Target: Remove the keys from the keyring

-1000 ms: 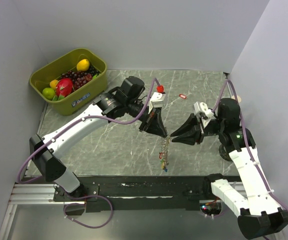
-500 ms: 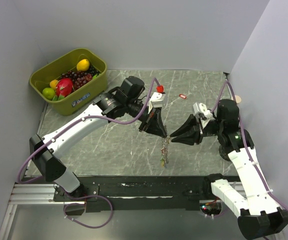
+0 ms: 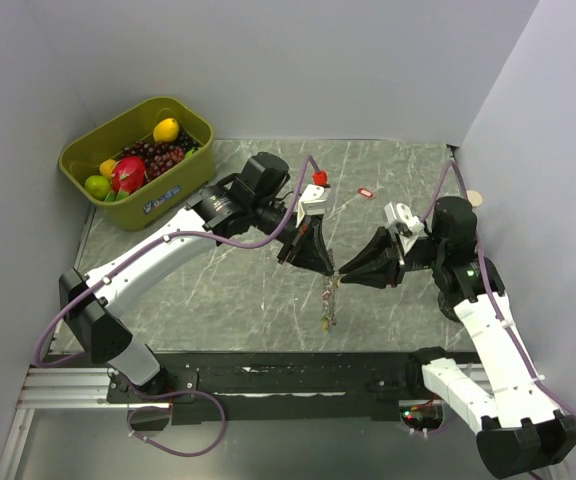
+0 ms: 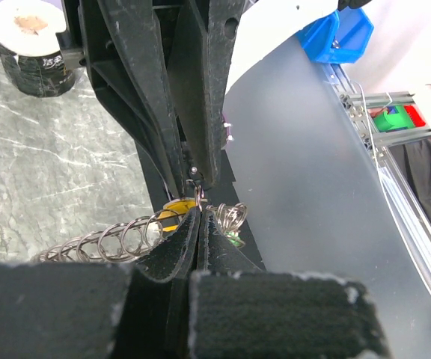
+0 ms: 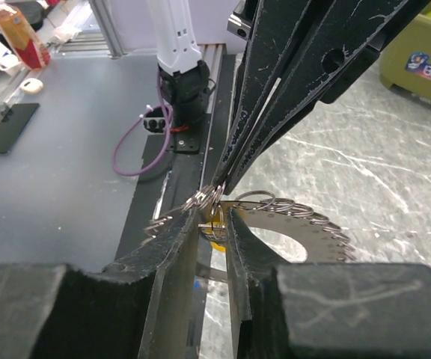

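Grey marbled counter point(image 3: 218, 290) fills the walled cell. Since a second ago the right gripper point(image 3: 345, 279) has slid in to meet the left gripper point(image 3: 332, 270), its jaws narrowing to a slim gap around a yellow key point(image 5: 215, 224). A pull-off looks close. The left jaws are clamped on the keyring point(image 3: 329, 298), which dangles over the middle of the counter with the other keys point(image 3: 326, 322). A fruit basket point(image 3: 128, 212) and a small red tag point(image 3: 366, 191) sit well apart, so only the meeting fingertips crowd the work.
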`<state>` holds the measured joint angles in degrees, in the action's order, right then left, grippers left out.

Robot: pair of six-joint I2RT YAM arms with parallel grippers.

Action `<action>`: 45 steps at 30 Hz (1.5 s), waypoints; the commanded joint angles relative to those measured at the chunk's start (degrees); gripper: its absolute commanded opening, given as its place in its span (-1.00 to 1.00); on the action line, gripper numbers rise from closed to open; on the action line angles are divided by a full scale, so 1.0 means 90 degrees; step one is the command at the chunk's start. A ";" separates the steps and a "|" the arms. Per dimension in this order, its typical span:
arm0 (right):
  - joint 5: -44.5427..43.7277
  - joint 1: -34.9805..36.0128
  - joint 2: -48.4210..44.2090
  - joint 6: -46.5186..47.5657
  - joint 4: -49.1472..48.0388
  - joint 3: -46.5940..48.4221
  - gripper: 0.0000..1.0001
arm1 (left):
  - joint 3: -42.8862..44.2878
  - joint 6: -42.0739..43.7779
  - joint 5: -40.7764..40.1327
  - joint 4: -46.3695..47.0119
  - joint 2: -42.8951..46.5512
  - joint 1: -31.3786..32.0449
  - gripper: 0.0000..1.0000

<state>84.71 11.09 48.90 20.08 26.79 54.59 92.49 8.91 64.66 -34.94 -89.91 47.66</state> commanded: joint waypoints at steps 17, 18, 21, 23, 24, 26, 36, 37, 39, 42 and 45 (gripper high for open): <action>0.0130 0.0223 0.0152 -0.0260 -0.0292 0.0047 -1.00 | 0.0339 -0.0013 0.0247 0.0259 -0.0059 -0.0012 -0.98; 0.0071 0.0223 0.0171 -0.0142 -0.0001 0.0096 -1.00 | 0.0329 -0.0003 0.0189 0.0249 -0.0049 -0.0012 -0.98; -0.0143 0.0222 0.0240 0.0230 0.0576 0.0292 -1.00 | 0.0290 0.0026 0.0023 0.0249 0.0009 -0.0012 -0.77; -0.0222 0.0232 0.0327 0.0521 0.0918 0.0496 -1.00 | 0.0319 0.0123 -0.0162 0.0162 0.0048 -0.0012 -0.46; -0.0338 0.0232 0.0357 0.0659 0.1162 0.0575 -1.00 | 0.0329 0.0182 -0.0308 0.0123 0.0087 -0.0012 -0.38; -0.0514 0.0252 0.0445 0.0990 0.1768 0.0798 -1.00 | 0.0417 0.0358 -0.0923 -0.0014 0.0146 -0.0012 -0.23; -0.1169 0.0310 0.0426 -0.0080 0.1137 0.0498 -1.00 | 0.0553 0.1295 -0.3795 -0.0385 0.0517 0.0661 -0.26; -0.1179 0.0310 0.0445 -0.0208 0.1048 0.0439 -1.00 | 0.0612 0.1344 -0.3912 -0.0395 0.0508 0.0710 -0.29; -0.1267 0.0310 0.0484 -0.0365 0.0902 0.0370 -1.00 | 0.0690 0.1461 -0.4224 -0.0473 0.0498 0.0895 -0.32; -0.1287 0.0281 0.0543 -0.0551 0.0755 0.0302 -1.00 | 0.0730 0.1783 -0.5119 -0.0600 0.0536 0.1325 -0.33; -0.1238 0.0232 0.0591 -0.0707 0.0657 0.0234 -1.00 | 0.0477 0.2125 -0.5660 -0.0649 0.0653 0.1657 -0.34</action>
<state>72.60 13.61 54.15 17.61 37.60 56.86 96.88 22.85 24.40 -39.11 -86.80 59.18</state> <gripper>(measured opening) 0.010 0.337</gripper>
